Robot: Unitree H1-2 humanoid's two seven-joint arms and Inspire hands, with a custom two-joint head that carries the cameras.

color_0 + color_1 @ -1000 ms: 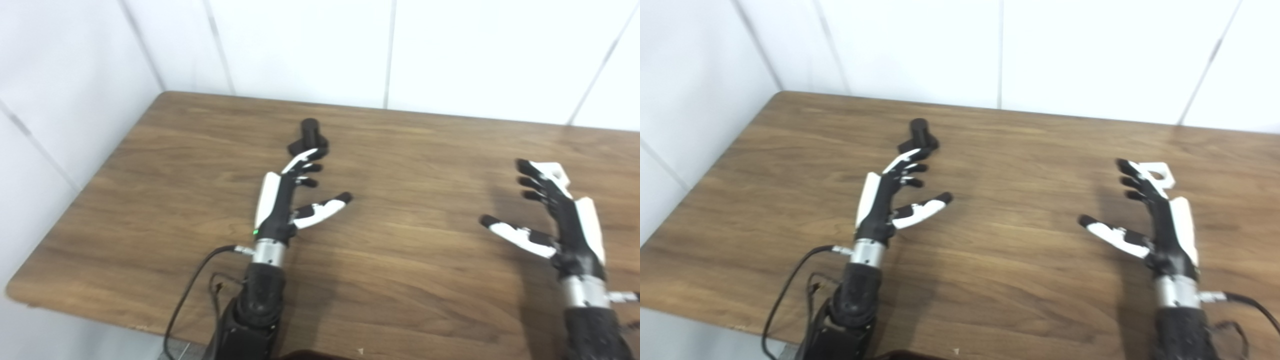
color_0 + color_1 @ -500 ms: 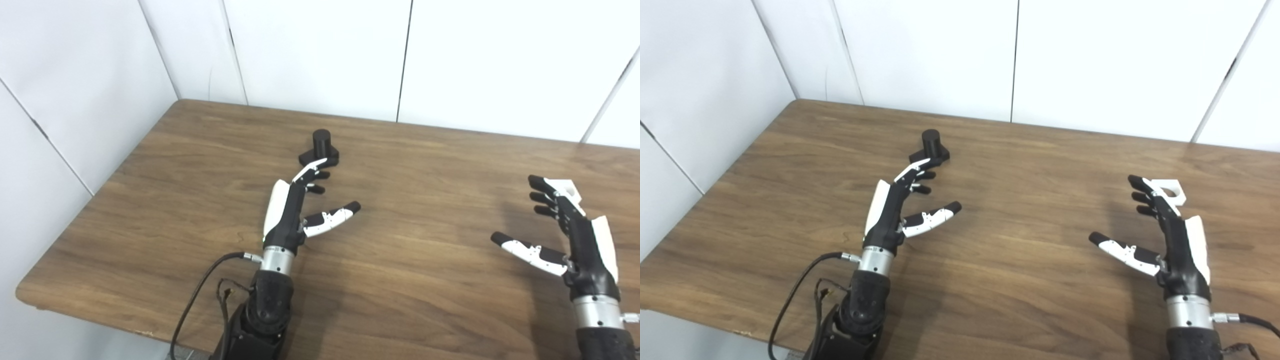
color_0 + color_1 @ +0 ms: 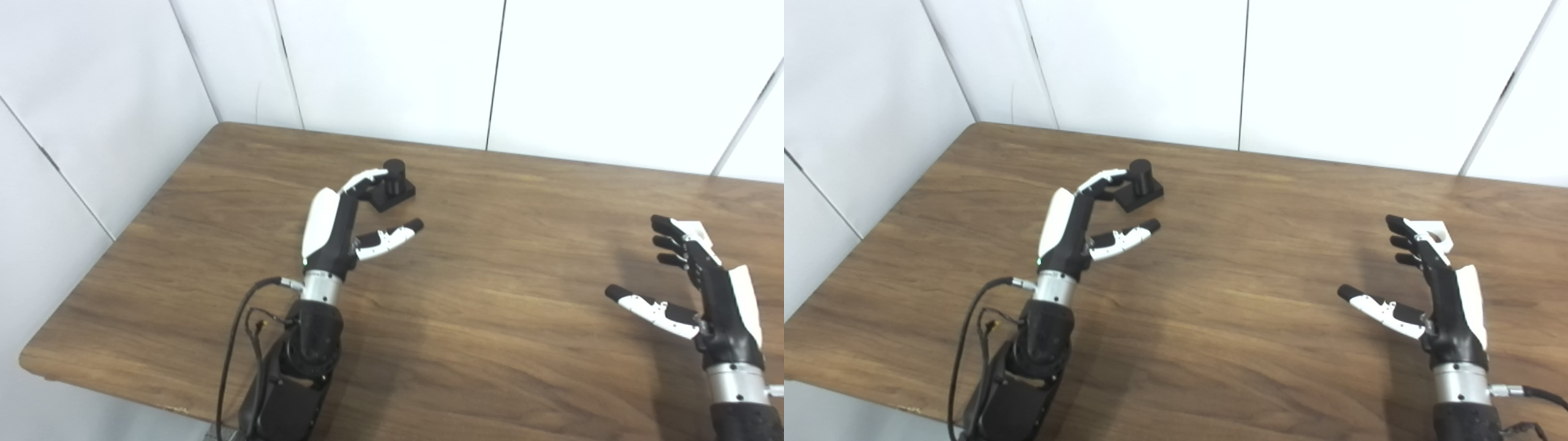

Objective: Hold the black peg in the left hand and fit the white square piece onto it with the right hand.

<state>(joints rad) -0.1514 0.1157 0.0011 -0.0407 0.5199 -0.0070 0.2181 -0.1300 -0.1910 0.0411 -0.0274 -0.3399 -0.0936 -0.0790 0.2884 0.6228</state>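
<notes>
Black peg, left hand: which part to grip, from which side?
Judging from its pose, grip the flat square base of the black peg, coming from its near-left, where the open left hand already reaches. The round post stands upright on top; leave it clear for the white square piece.

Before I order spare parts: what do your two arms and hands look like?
Both match: left hand and right hand are black with white back shells and white-panelled thumbs, black fingertips, a silver wrist ring, and black forearms. A black cable loops from the left wrist; a green light glows near it.
</notes>
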